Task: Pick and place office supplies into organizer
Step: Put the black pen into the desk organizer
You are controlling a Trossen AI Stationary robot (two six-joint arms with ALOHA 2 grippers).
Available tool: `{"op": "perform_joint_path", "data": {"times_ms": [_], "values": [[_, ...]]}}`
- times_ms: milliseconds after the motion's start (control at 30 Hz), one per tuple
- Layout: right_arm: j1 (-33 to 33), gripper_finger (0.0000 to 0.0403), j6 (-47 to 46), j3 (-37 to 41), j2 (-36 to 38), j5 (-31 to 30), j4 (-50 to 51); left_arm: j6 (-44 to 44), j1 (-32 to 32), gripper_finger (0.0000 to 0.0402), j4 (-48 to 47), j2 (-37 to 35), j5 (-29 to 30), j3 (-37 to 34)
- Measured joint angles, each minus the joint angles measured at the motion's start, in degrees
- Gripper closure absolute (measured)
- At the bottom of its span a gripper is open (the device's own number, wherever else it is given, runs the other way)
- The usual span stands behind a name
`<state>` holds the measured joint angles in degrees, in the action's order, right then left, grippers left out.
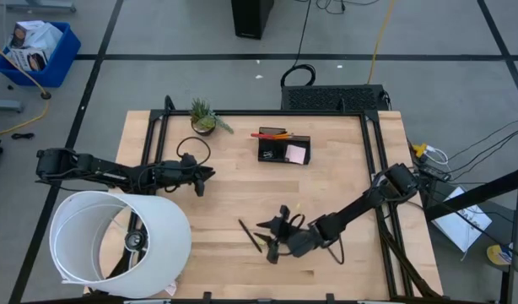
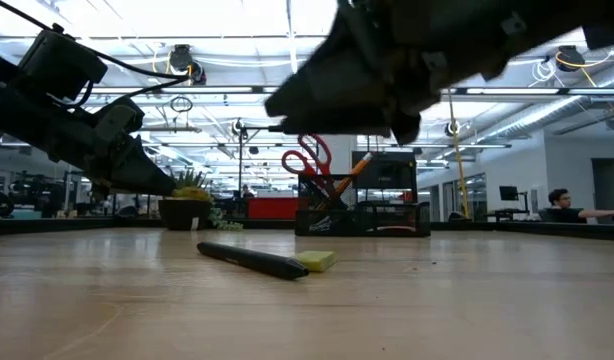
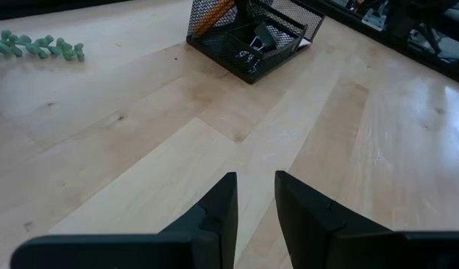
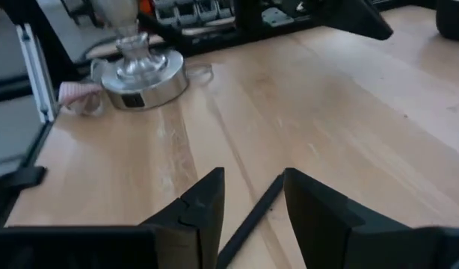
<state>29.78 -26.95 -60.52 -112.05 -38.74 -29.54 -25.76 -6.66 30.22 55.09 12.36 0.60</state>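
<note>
the black pen (image 1: 250,235) lies on the table's near middle, its long axis slanting between the open, empty fingers of the right gripper (image 4: 248,198), which hovers just above it; the left gripper (image 1: 207,175) waits well apart, slightly parted, holding nothing.

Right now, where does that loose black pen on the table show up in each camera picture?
High view: black pen lies low centre, beside the right gripper.
Low view: pen lies centre foreground, touching a yellow-green piece.
Left wrist view: not in it.
Right wrist view: pen lies between the fingers.
Shared landmark: organizer.
</note>
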Motion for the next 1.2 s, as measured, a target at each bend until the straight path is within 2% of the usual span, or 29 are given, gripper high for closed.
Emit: {"op": "perform_joint_path", "data": {"times_ms": [200, 400, 567, 667, 933, 1100, 1200], "values": [[-0.38, 0.0271, 2.51, -6.04, -3.18, -1.08, 6.52, 0.0, -0.02, 0.0309, -0.04, 0.0, 0.0, -0.01], [-0.85, 0.0271, -2.07, -6.08, -3.3, -1.68, 9.41, 0.0, -0.02, 0.0309, -0.04, 0.0, 0.0, 0.0], [0.8, 0.0271, 2.19, -7.82, -3.92, -2.35, 8.99, 0.0, -0.02, 0.0309, -0.02, 0.02, 0.0, -0.01], [1.69, 0.0271, 4.24, -7.74, -3.9, -5.77, 10.04, 0.0, -0.02, 0.0309, -0.02, 0.0, 0.0, -0.02], [3.97, 0.0271, 2.08, -7.78, -3.77, -6.33, 16.23, 0.0, -0.02, 0.0309, 0.0, 0.0, 0.0, 0.0], [6.44, 0.0271, 2.65, -7.78, -3.8, -11.97, 19.69, 0.0, -0.01, 0.0309, -0.01, 0.0, 0.0, 0.0], [7.59, 0.0271, 3.21, -7.78, -3.8, -12.39, 21.32, 0.0, -0.02, 0.0309, 0.0, 0.02, 0.0, 0.0]]}}
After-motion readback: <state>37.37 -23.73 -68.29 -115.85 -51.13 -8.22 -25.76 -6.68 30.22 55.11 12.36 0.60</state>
